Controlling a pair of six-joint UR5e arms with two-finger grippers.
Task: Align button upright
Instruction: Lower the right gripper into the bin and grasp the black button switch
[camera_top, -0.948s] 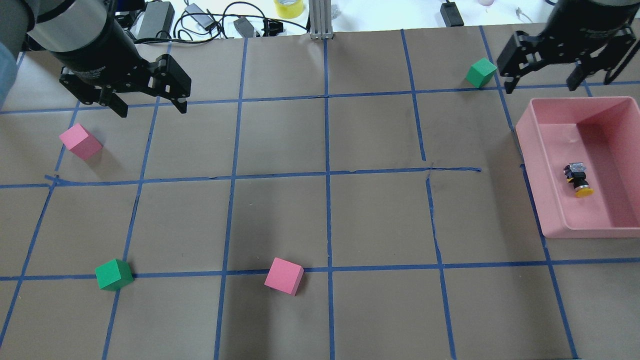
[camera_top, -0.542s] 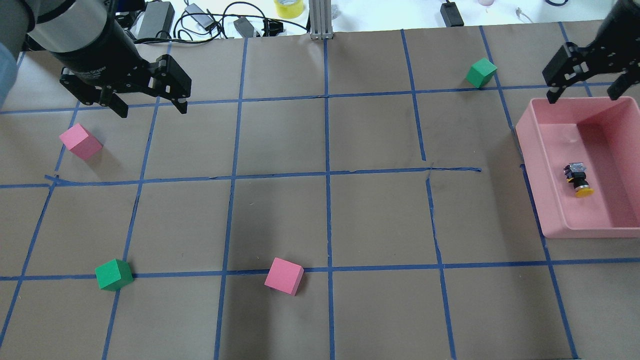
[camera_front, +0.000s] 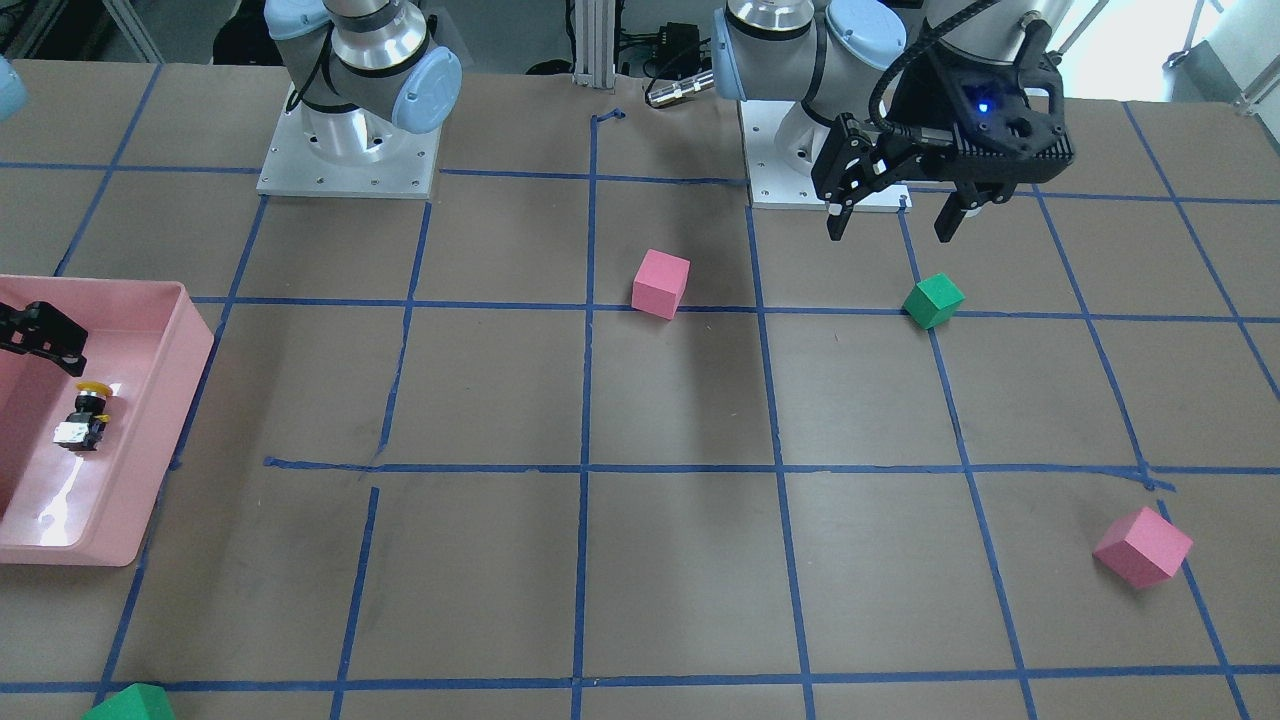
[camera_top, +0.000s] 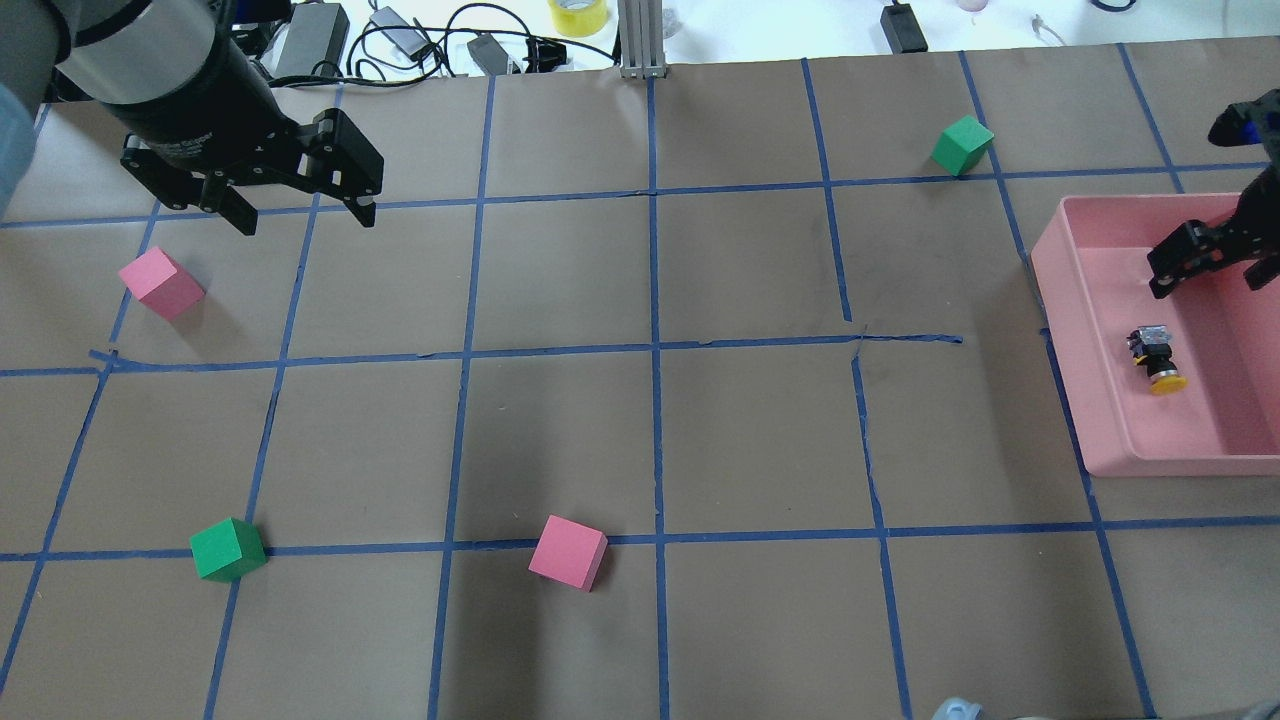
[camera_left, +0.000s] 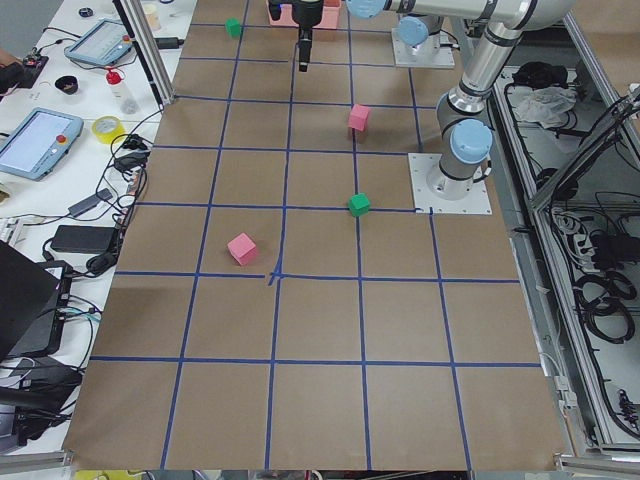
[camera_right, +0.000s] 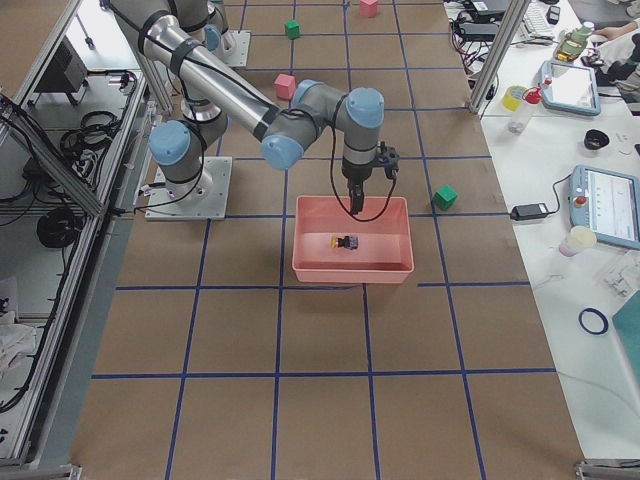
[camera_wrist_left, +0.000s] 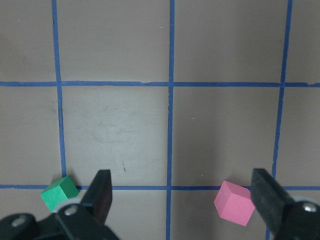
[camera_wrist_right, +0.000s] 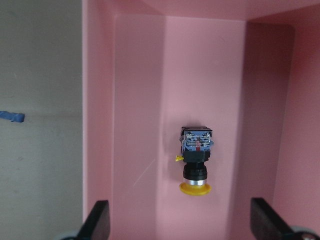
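Risk: button, which is lying on its side on the floor of tray, could be getting pushed or rolled away instead of being gripped.
Cause: round cap and body are being offered to the fingers, so it may be turned if it is touched by one finger first.
Second risk: one tray wall seems to be lying under a finger in the wrist view, so it may be struck on descent.
Right arm: right gripper is being held over the tray, pointed down, jaws wide and empty, with the button ahead of them.
Left arm: left gripper is being held above table, well apart from the tray, jaws wide and empty.
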